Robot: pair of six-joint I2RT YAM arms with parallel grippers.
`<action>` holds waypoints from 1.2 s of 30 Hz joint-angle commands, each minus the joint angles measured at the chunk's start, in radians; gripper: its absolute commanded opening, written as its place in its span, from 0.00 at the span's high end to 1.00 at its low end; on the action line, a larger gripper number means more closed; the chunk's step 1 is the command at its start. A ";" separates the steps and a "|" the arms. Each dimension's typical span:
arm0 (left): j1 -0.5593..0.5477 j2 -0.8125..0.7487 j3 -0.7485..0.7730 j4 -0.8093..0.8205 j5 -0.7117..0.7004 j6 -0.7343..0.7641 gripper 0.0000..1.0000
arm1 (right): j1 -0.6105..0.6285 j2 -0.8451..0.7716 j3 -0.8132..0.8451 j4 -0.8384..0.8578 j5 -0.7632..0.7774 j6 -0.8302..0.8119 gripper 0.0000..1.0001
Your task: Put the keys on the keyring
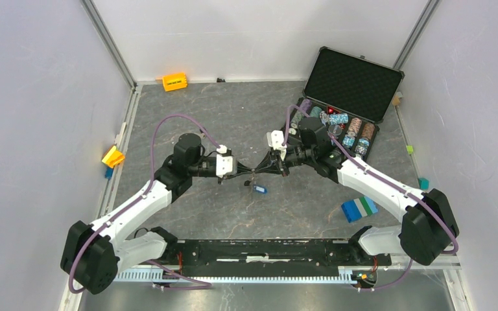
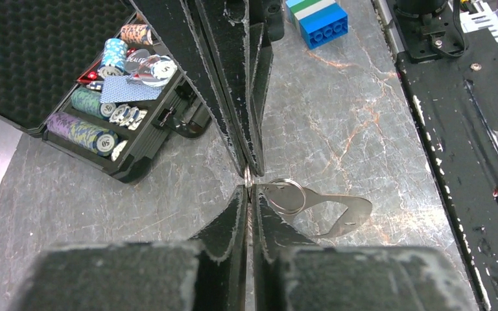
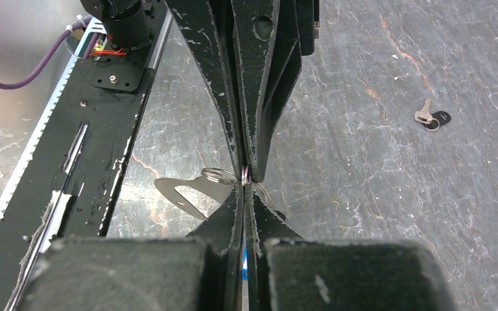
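Plainly the keyring point(image 2: 298, 197) is thin, silvery, round.

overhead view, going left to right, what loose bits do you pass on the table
yellow block → orange block → blue and green brick stack → small teal block

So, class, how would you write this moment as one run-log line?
left gripper: shut on keyring | right gripper: shut on keyring | blue key: hanging from keyring | black key: loose on table
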 commanded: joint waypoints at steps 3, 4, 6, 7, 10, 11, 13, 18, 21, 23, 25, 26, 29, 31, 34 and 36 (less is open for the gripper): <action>-0.004 -0.005 -0.010 0.087 0.018 -0.036 0.98 | -0.002 -0.017 -0.009 0.043 -0.031 0.017 0.97; -0.004 -0.013 -0.009 0.077 0.008 -0.035 0.98 | -0.002 -0.015 -0.012 0.043 -0.027 0.012 0.92; -0.004 -0.022 0.007 0.007 -0.015 -0.004 0.98 | -0.003 -0.013 -0.006 0.019 -0.005 -0.012 0.79; -0.004 -0.026 0.024 -0.034 -0.034 0.010 0.98 | -0.003 -0.016 -0.002 0.002 0.010 -0.032 0.70; -0.006 -0.017 0.072 -0.143 -0.073 0.013 0.98 | 0.002 -0.023 -0.003 -0.005 0.045 -0.046 0.62; -0.007 -0.013 0.085 -0.171 -0.077 0.013 0.98 | 0.005 -0.022 -0.001 -0.006 0.048 -0.046 0.62; -0.011 -0.001 0.111 -0.219 -0.082 0.016 0.98 | 0.014 -0.016 0.009 -0.019 0.056 -0.053 0.62; -0.026 0.012 0.152 -0.284 -0.133 0.007 0.98 | 0.033 -0.008 0.017 -0.041 0.067 -0.072 0.63; -0.038 0.012 0.159 -0.293 -0.156 -0.004 0.98 | 0.042 -0.002 0.024 -0.042 0.070 -0.070 0.64; -0.045 0.012 0.157 -0.297 -0.163 -0.005 0.98 | 0.044 0.001 0.031 -0.042 0.070 -0.068 0.67; -0.054 0.015 0.152 -0.297 -0.170 -0.003 0.98 | 0.047 0.004 0.036 -0.043 0.072 -0.065 0.69; -0.057 0.015 0.150 -0.297 -0.173 -0.001 0.98 | 0.047 0.003 0.038 -0.042 0.076 -0.064 0.69; -0.063 0.016 0.148 -0.297 -0.174 -0.004 0.98 | 0.052 0.010 0.040 -0.041 0.086 -0.059 0.72; -0.066 0.016 0.152 -0.297 -0.174 -0.005 0.98 | 0.053 0.016 0.039 -0.043 0.090 -0.060 0.73; -0.068 0.019 0.157 -0.297 -0.170 -0.010 0.98 | 0.057 0.026 0.040 -0.041 0.096 -0.057 0.75; -0.070 0.020 0.159 -0.297 -0.168 -0.010 0.98 | 0.058 0.031 0.043 -0.039 0.100 -0.053 0.79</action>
